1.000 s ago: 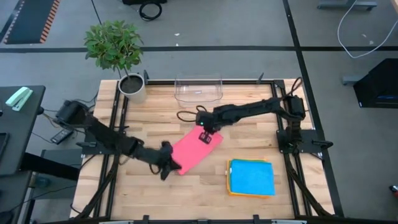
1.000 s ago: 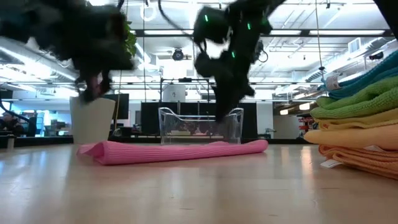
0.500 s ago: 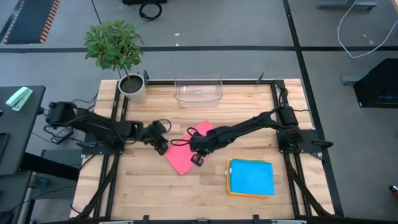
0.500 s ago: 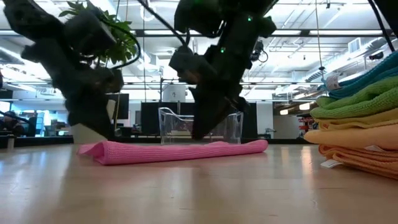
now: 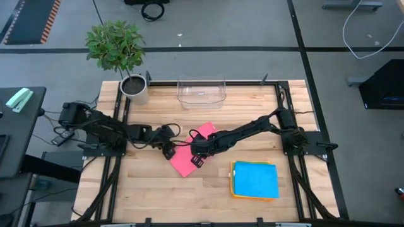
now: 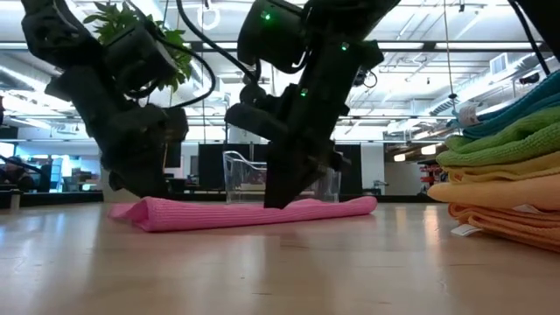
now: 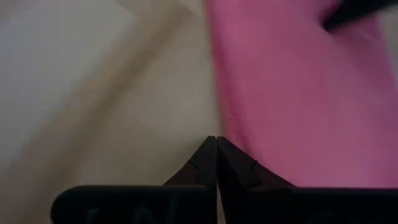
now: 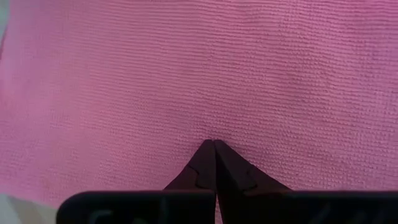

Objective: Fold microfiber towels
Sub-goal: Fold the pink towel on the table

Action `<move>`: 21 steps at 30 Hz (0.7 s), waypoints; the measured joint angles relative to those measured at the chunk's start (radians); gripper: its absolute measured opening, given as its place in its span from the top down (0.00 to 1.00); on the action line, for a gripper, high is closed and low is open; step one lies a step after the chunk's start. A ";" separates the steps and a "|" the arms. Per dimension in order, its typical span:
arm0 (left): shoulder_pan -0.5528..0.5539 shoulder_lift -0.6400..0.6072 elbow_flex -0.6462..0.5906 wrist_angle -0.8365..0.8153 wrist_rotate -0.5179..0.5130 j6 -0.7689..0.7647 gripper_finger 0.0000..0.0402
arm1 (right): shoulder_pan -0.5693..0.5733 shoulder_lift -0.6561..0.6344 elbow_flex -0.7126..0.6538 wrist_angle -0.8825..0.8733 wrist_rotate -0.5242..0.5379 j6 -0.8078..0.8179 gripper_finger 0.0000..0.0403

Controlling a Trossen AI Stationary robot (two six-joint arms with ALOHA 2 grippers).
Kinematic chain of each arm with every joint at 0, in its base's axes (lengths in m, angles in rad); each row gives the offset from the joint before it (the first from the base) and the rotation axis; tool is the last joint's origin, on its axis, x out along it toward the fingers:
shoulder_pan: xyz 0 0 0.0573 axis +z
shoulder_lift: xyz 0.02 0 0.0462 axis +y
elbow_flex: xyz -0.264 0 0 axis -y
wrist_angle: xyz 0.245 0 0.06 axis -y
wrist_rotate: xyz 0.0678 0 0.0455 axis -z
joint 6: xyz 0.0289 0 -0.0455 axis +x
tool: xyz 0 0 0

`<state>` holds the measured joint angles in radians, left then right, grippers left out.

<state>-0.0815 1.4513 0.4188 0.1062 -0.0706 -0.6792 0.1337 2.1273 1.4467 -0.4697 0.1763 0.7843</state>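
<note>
A folded pink towel [image 5: 183, 165] lies flat on the table's middle; in the low view it is a long low roll [image 6: 245, 213]. My left gripper [image 5: 170, 151] is shut, its tips [image 7: 216, 140] down at the towel's left edge. My right gripper [image 5: 194, 159] is shut too, tips [image 8: 213, 144] on the towel's upper face. A stack of folded towels [image 5: 255, 180], blue on top and orange below, rests on the near right of the table. My left gripper's shut tips stand on the table right at the pink towel's left edge [image 7: 227, 127], slanting down from the left; I cannot tell whether they touch it. My right gripper has its shut fingertips on the towel's upper face [image 8: 214, 134], near its middle, slanting down from the right. The towel lies flat on the table.
A clear plastic bin [image 5: 202, 91] stands at the table's far edge and a potted plant [image 5: 134, 88] at the far left corner. The stack of towels [image 6: 507, 175] rises at the right in the low view. Bare wood [image 5: 151, 189] lies near the front left.
My left gripper has swung from the towel's near corner toward the far edge and come down at its left edge. My right gripper has moved toward the near edge and down onto the towel. The towel has stayed where it was.
</note>
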 joint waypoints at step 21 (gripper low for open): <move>-0.030 -0.348 0.054 -0.208 0.278 -0.049 0.96 | -0.062 -0.027 -0.004 -0.046 0.021 -0.021 0.99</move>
<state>-0.1118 1.1032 0.4724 -0.1021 0.2073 -0.7278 0.0718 2.1001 1.4428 -0.5157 0.1975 0.7635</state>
